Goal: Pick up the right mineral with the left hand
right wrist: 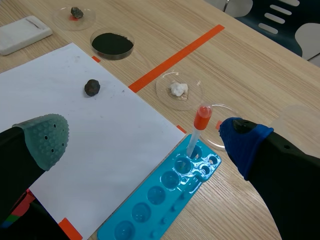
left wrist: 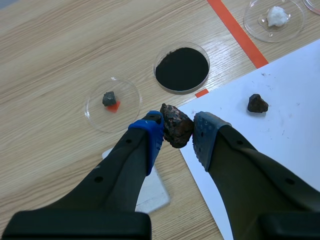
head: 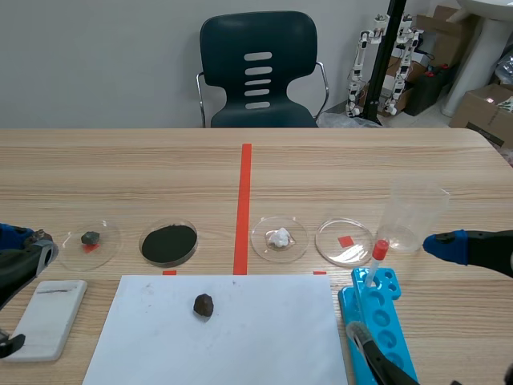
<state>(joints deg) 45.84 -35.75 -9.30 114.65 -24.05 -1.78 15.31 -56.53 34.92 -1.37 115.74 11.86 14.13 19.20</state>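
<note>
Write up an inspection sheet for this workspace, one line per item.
Surface: wooden table, with a white paper sheet at the robot's edge.
Job's things: dark mineral lifted off the table. A second dark stone lies on the paper. A grey stone and a white lump each sit in a dish.
Clutter: black powder in a dish, empty dish, clear beaker, blue well tray with a dropper, white tile.
Grippers: left gripper shut on the dark mineral; right gripper open, holding nothing.
Cables: nothing seen.
Surroundings: dark chair, cardboard boxes.
</note>
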